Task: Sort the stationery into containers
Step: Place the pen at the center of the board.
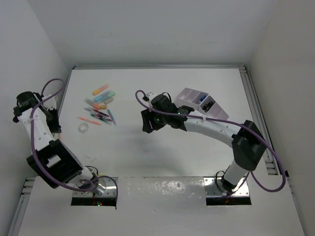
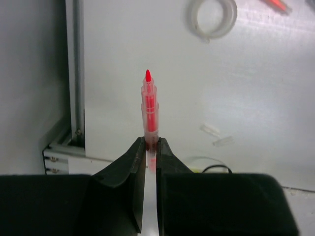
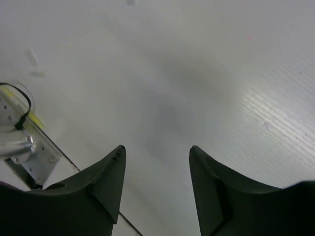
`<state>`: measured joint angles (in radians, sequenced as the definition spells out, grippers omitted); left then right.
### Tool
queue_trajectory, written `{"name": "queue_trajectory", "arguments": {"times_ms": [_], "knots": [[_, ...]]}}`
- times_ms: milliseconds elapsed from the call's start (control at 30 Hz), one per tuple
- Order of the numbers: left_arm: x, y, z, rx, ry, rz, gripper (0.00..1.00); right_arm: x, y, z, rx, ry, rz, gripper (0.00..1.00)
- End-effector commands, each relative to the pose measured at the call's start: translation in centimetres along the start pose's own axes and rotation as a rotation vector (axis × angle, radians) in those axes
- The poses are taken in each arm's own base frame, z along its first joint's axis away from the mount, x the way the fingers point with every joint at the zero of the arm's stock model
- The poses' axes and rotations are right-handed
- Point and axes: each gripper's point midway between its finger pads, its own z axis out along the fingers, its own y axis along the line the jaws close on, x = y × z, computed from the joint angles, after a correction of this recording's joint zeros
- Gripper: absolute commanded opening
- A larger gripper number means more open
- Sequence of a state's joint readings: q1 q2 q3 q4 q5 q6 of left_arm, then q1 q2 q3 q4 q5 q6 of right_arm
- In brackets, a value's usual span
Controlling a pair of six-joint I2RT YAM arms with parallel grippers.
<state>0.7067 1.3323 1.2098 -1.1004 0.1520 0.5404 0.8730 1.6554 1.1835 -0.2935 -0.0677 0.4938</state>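
White table (image 1: pixel 162 157) holds markers (image 1: pixel 101 97), an organiser (image 1: pixel 193 96), perhaps a tape ring (image 1: pixel 84 128)

You have bright, even light overhead; glare sits on the table (image 1: pixel 162 189) at 6 o'clock; shadows are soft.

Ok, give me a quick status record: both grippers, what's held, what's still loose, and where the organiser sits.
left gripper: shut on red pen, its tip pointing away from the gripper
right gripper: open, empty, above bare table
organiser: far right side of the table, a few pieces inside
loose stationery: cluster of highlighters and pens, far left side
tape ring: flat on the table, just nearer than the cluster
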Motion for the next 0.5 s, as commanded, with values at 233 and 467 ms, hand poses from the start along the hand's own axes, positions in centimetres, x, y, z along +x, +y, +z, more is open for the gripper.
{"name": "queue_trajectory", "arguments": {"times_ms": [233,467], "knots": [[-6.7,0.3,1.3,-0.055,-0.15,0.021,0.0,-5.9,3.0,7.2,0.004,-0.024,0.182,0.52],[-2.6,-0.8,5.0,-0.1,-0.022,0.179,0.0,-5.7,2.6,8.0,0.062,-0.05,0.181,0.52]]}}
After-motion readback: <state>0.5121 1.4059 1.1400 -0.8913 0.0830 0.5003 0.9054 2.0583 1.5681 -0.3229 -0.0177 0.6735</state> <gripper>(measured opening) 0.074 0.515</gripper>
